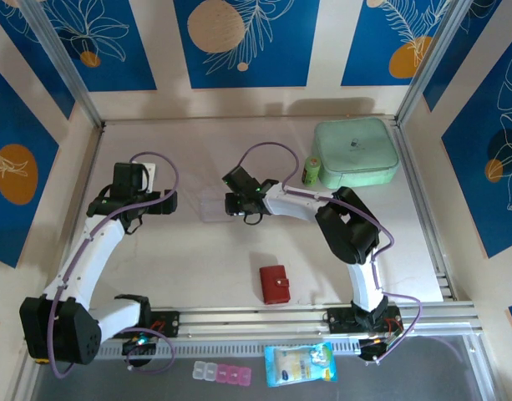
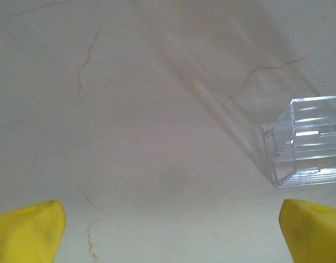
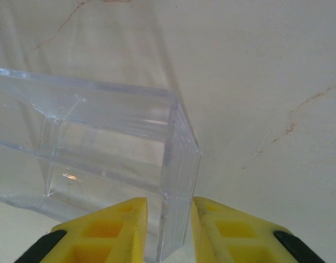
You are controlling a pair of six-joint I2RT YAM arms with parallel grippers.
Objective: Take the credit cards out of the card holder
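Observation:
The card holder [image 1: 275, 284] is a small red wallet lying closed on the table near the front, between the two arm bases. The credit cards are hidden. My right gripper [image 1: 233, 205] [image 3: 169, 219] straddles the end wall of a clear plastic tray [image 1: 214, 207] [image 3: 102, 148]. Its right finger lies against the wall and a thin slit remains at the left finger [image 3: 121, 224]. My left gripper [image 1: 168, 203] [image 2: 173, 230] hovers wide open over bare table, left of the tray [image 2: 307, 139], with nothing between its fingers.
A mint-green case [image 1: 356, 153] sits at the back right with a small green bottle [image 1: 311, 171] beside it. Pill boxes [image 1: 222, 373] and a printed packet [image 1: 299, 364] lie below the front rail. Metal frame posts run along both sides.

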